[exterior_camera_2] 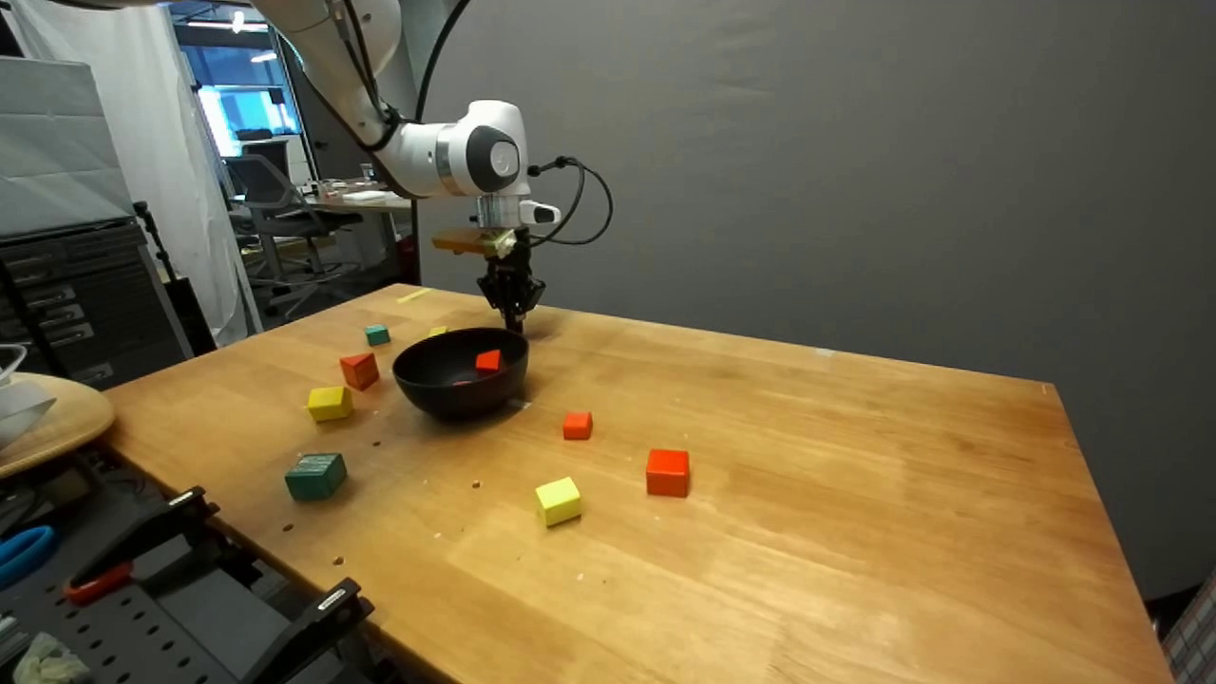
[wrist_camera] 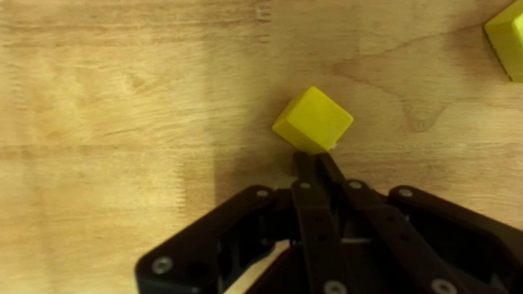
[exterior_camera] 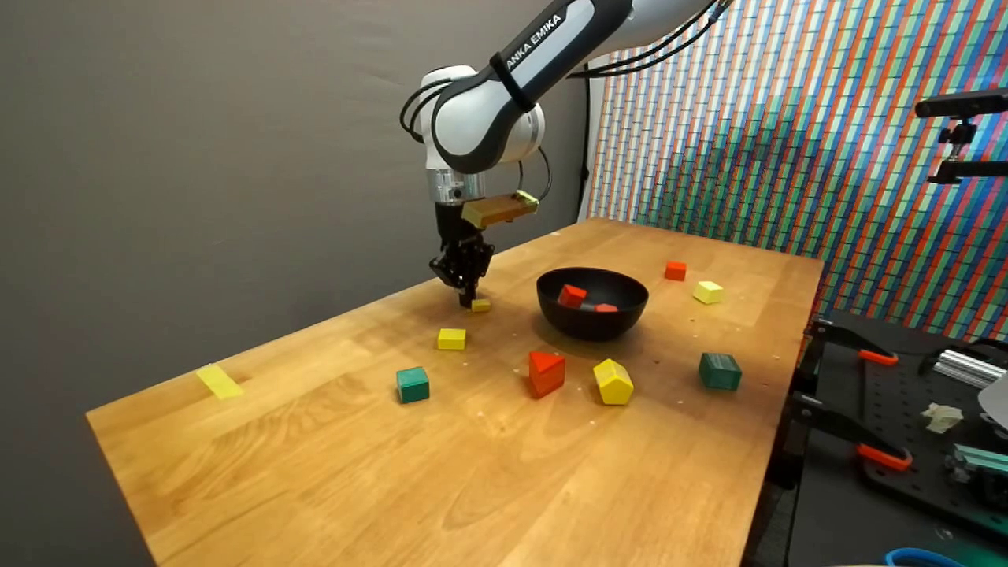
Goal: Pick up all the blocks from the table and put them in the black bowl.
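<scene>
My gripper (wrist_camera: 314,156) is nearly shut, its fingertips slightly apart low over the far part of the table (exterior_camera: 354,488). A small yellow block (wrist_camera: 316,116) lies just ahead of the tips, not between them; whether they touch it I cannot tell. The black bowl (exterior_camera: 592,323) stands close by, with red blocks (exterior_camera: 572,296) inside. Around it on the wood lie a second yellow block (exterior_camera: 451,339), a green block (exterior_camera: 413,385), a red wedge (exterior_camera: 546,374), a yellow five-sided block (exterior_camera: 613,383), a dark green block (exterior_camera: 720,371), a pale yellow block (exterior_camera_2: 559,502) and red blocks (exterior_camera_2: 668,473).
A strip of yellow tape (exterior_camera: 220,381) is stuck near the table's edge. A grey wall (exterior_camera: 197,197) rises behind the gripper side. Along the opposite edge sit black clamps (exterior_camera: 850,429) and a dark perforated board. A round wooden stand (exterior_camera_2: 57,427) is at that side too.
</scene>
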